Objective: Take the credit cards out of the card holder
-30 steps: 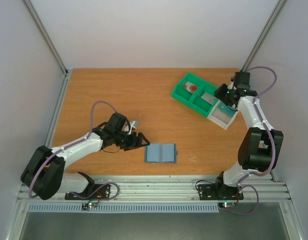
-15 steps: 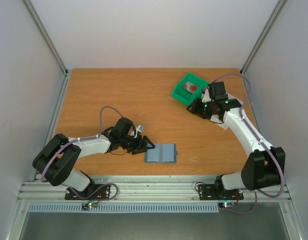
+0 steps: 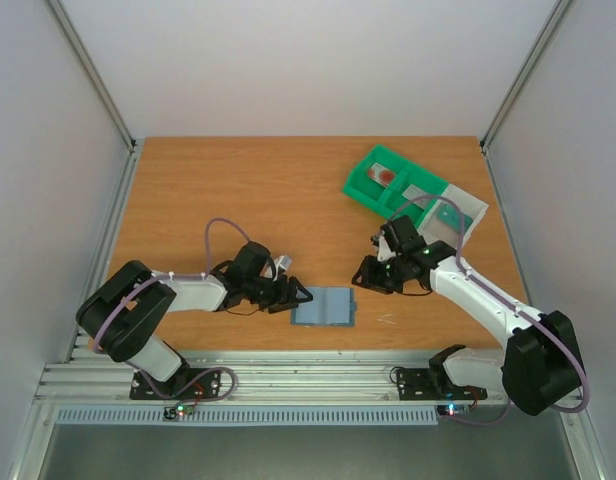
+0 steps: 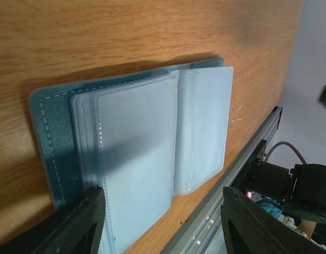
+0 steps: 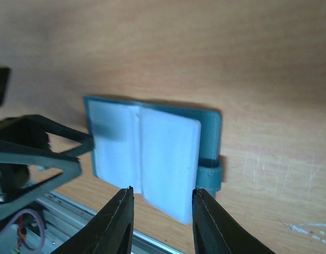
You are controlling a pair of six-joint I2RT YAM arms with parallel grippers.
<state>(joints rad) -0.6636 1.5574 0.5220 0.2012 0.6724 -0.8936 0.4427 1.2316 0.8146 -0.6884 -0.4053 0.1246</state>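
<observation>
Moved: your right arm has swung away from the bins, and the right hand [image 3: 362, 280] now sits low just beside the right edge of the card holder [image 3: 325, 307]. Your left hand [image 3: 300, 296] has slid up to the holder's left edge with its jaws narrower than before.
Card holder: it lies open and flat on the table [image 3: 238, 190], close to the near edge and a little right of the middle. The slate-blue cover is underneath, and a strap tab [image 5: 210, 174] sticks out on the right side.
Holder contents: clear sleeves [image 4: 136, 153] face up in two panels. They look pale and frosted, so you cannot tell whether any card sits inside them.
Left hand: open, with the fingers spread apart at the holder's left edge. One tip looks to be right at that edge, and nothing is gripped.
Right hand: open, with a clear gap between the fingers. It hovers at the holder's right side and holds nothing.
Green bin [image 3: 360, 190]: it stands near the far right corner of the table. Its farthest compartment holds a reddish card [image 3: 385, 176], and the next compartment holds a grey card [image 3: 420, 194].
White bin [image 3: 475, 212]: it touches the green bin on the side nearer the right edge. Something flat and teal-tinted lies inside, too small for you to make out.
</observation>
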